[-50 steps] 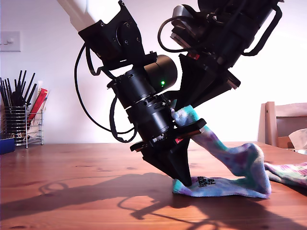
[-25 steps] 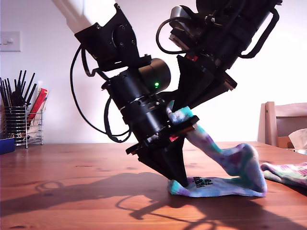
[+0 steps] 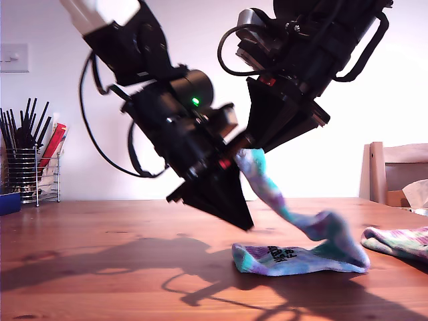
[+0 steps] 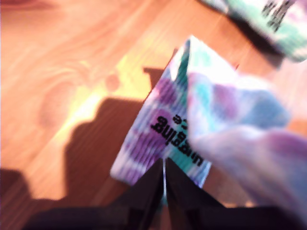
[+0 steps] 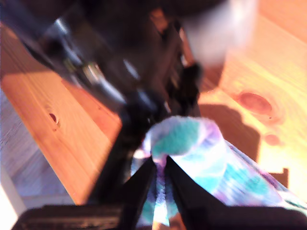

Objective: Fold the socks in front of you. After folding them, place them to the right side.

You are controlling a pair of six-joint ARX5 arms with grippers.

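One tie-dye sock (image 3: 287, 259) lies on the wooden table (image 3: 100, 274), its lettered cuff flat and its other end drawn up in a slanting strip. My second gripper (image 3: 247, 158) is shut on that raised end, which shows as a teal bunch (image 5: 192, 143) at its jaws (image 5: 159, 167). My first gripper (image 3: 245, 225) hangs just above the cuff, jaws shut and apart from the fabric. In the first wrist view the cuff (image 4: 158, 129) lies just past the closed fingertips (image 4: 164, 165). A second sock (image 3: 396, 241) rests at the exterior view's right, also seen blurred (image 4: 268, 19).
A wire holder of dark utensils (image 3: 27, 167) and a blue container (image 3: 8, 202) stand at the exterior view's left, at the back of the table. A wooden chair back (image 3: 394, 174) rises at the exterior view's right.
My first gripper has lifted off the cuff and swung up and toward the exterior view's left. The cuff stays flat on the table. My second gripper has kept its hold.
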